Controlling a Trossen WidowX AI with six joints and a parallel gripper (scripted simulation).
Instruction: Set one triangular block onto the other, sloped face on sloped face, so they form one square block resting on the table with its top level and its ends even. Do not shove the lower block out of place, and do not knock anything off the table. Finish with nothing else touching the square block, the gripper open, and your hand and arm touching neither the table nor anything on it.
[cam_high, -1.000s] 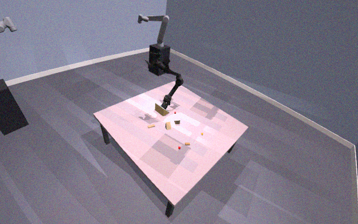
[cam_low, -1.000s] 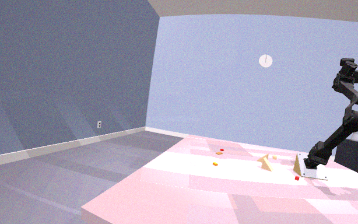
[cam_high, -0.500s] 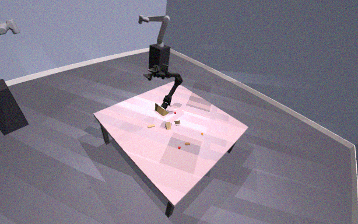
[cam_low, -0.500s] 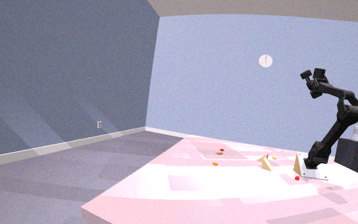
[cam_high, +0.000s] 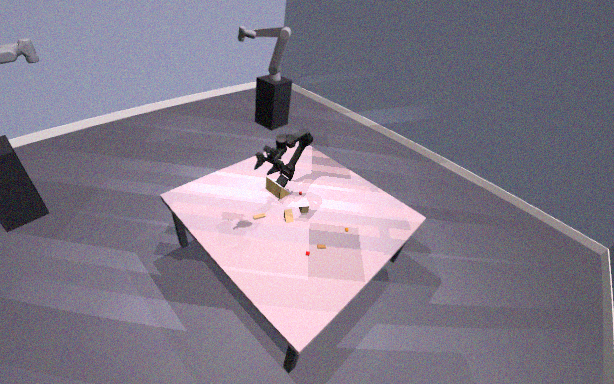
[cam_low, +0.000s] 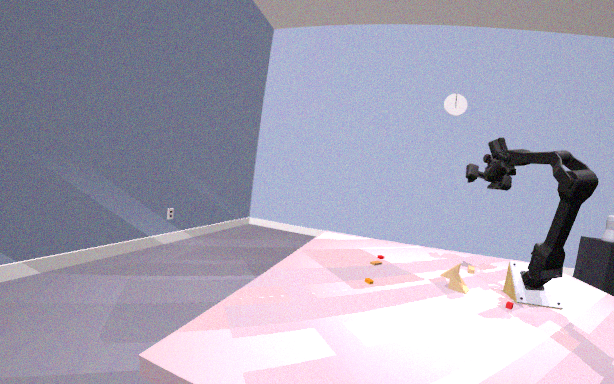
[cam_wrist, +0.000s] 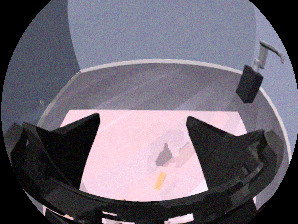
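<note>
One triangular block (cam_high: 288, 215) (cam_low: 454, 271) is pale tan and stands on the table (cam_high: 295, 310) (cam_low: 280, 357) (cam_wrist: 120, 155). The other triangular block (cam_high: 304, 209) (cam_low: 457, 286) shows a dark side in the top view and stands close beside it. They overlap in the exterior view, but the top view shows a gap between them; neither is on the other. My gripper (cam_high: 265, 166) (cam_low: 485, 179) (cam_wrist: 143, 119) is open and empty, high above the table and clear of both blocks. Neither block is plainly visible in the wrist view.
A tan bar (cam_high: 259, 216) (cam_low: 471, 269) (cam_wrist: 160, 181) lies near the blocks. A red cube (cam_high: 300, 193) (cam_low: 509, 305) is by my wedge-sided base (cam_high: 276, 188) (cam_low: 510, 282). Farther out are another red cube (cam_high: 307, 253) (cam_low: 380, 257), an orange brick (cam_high: 321, 246) (cam_low: 376, 263) and a small orange piece (cam_high: 346, 230) (cam_low: 369, 281).
</note>
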